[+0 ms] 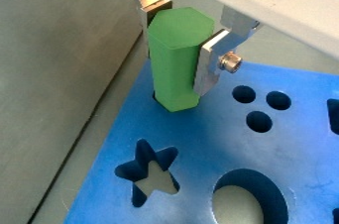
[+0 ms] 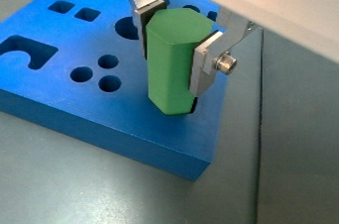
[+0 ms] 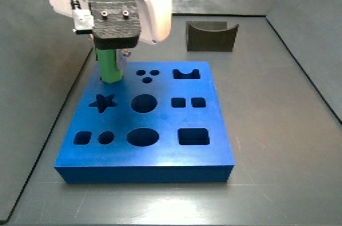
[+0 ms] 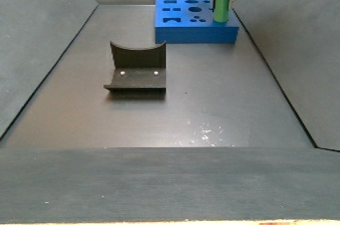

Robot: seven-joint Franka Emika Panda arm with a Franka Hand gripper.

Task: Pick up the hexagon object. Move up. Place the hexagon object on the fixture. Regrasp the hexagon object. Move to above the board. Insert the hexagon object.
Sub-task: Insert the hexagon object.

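While the hand pinches the green hexagon piece upright, it hangs over the blue board's far-left corner, well apart from the fixture.

Wrist views look down past the gripper — side views face opposite ways.

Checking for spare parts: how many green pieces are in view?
1: the hexagon object, upright in the gripper, at a corner of the board. Others could be hidden behind the arm.
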